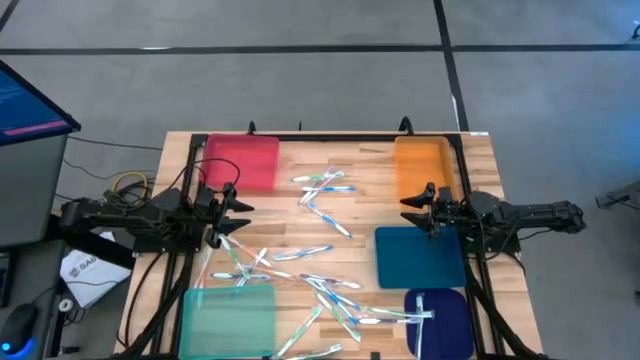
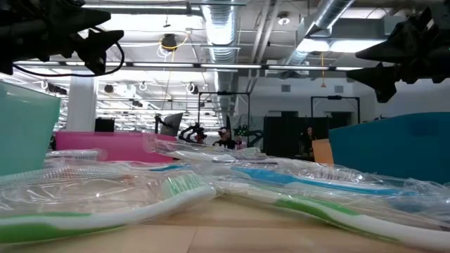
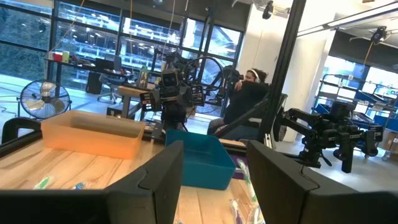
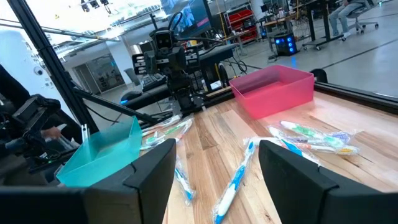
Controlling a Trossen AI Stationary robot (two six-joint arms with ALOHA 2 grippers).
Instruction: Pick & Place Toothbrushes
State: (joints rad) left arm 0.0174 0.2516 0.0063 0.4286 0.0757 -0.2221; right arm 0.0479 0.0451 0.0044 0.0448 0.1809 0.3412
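The wooden desk [image 1: 360,215] carries five flat trays along its edges: a light teal tray [image 1: 228,318] and a dark blue tray [image 1: 440,322] at the near edge, a teal-blue tray [image 1: 420,257] on the right side, and a pink tray [image 1: 240,160] and an orange tray [image 1: 422,165] at the far edge. The toothbrushes [image 1: 325,290], most in clear wrappers, lie scattered on the bare wood between the trays: a dense group near the front centre, a smaller cluster [image 1: 325,185] toward the far side, and one [image 1: 422,315] lying across the dark blue tray. In the low view two wrapped green-and-white brushes [image 2: 105,211] lie nearest the camera. Beyond the desk is a grey floor marked with dark lines, a monitor [image 1: 30,105] at the left, and a workshop with exposed ceiling ducts [image 2: 232,28]; a seated person [image 3: 245,99] shows in the left wrist view. The left pincer [image 1: 228,210] hovers above the desk between the pink tray and the front group, its fingers parted and holding nothing. The right pincer [image 1: 418,212] hovers between the orange and teal-blue trays, likewise parted and empty.
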